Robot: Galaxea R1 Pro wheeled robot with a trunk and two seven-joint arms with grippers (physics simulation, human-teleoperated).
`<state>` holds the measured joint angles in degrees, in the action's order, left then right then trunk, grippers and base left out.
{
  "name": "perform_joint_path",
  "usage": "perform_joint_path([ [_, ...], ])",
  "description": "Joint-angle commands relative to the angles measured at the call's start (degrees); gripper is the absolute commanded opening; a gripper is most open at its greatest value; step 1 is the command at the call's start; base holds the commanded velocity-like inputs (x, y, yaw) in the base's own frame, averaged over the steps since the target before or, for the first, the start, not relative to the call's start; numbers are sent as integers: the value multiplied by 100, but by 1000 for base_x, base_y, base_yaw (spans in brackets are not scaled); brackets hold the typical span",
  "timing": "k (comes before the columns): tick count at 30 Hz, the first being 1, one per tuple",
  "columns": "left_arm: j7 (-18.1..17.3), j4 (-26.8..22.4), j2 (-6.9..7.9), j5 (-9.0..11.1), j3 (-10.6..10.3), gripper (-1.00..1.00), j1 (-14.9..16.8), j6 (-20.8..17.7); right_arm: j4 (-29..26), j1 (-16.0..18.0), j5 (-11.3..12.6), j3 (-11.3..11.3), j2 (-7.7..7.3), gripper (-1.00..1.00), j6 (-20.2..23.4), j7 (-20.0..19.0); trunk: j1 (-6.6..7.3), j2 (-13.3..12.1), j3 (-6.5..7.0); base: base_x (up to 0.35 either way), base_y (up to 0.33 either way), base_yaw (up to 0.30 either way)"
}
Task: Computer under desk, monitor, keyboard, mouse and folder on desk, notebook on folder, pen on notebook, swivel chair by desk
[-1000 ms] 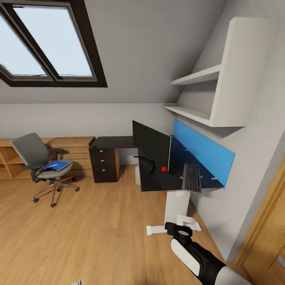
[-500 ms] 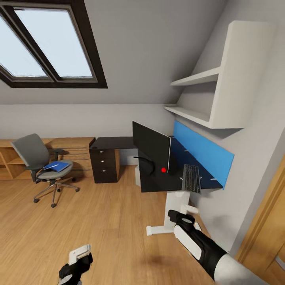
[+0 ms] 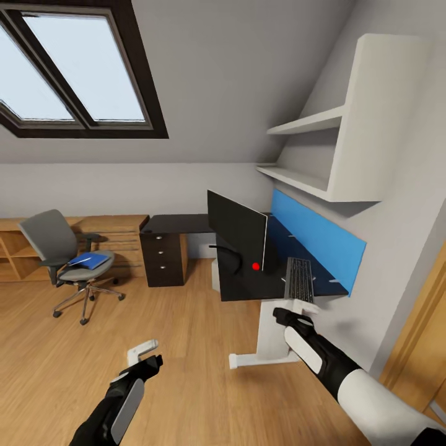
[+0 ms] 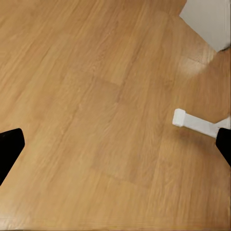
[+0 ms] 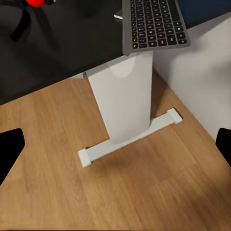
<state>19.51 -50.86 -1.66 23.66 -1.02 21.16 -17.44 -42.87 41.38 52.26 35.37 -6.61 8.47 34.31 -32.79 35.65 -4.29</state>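
Note:
The black L-shaped desk (image 3: 186, 222) stands ahead against the right wall. The wide black monitor (image 3: 237, 228) is on it, with the silver-framed keyboard (image 3: 300, 279) (image 5: 153, 24) to its right at the desk's near end. A pale box, likely the computer (image 3: 215, 274) (image 4: 208, 20), sits under the desk. At the left the grey swivel chair (image 3: 59, 248) is apart from the desk, with the blue folder (image 3: 90, 260) on its seat. My left gripper (image 3: 147, 353) hangs open over the floor. My right gripper (image 3: 303, 308) is open just below the keyboard's end. I cannot make out the mouse, notebook or pen.
The desk's white leg (image 3: 272, 331) (image 5: 122, 103) and its floor foot (image 4: 195, 122) are right in front of my right arm. Low wooden cabinets (image 3: 105, 232) line the back wall behind the chair. White shelves (image 3: 322, 148) hang over the desk. A wooden door frame (image 3: 415, 347) is at right.
Both arms have risen. The left arm came into view from below at lower left, and the right gripper climbed from near the desk's foot to just under the keyboard's end.

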Motion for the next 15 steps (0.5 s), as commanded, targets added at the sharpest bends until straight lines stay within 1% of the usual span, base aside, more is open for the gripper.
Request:
perform_joint_path([
  [1, 45, 4, -17, 61, -43, 100, 11, -7, 11, 13, 18, 40, -6, 100, 21, 20, -2, 10, -12, 0, 0, 0],
  [4, 49, 39, -59, 78, -113, 100, 27, 41, 40, 21, 18, 76, 8, 100, -19, -21, -2, 10, -12, 0, 0, 0],
  [8, 53, 52, -69, 84, -141, 100, 34, 69, 13, 25, 27, 92, 19, 100, -86, -41, -2, 10, -12, 0, 0, 0],
  [15, 63, -314, -71, 81, -167, 100, 38, 91, -114, 19, 49, 98, 15, 100, -166, -48, -2, 10, -12, 0, 0, 0],
])
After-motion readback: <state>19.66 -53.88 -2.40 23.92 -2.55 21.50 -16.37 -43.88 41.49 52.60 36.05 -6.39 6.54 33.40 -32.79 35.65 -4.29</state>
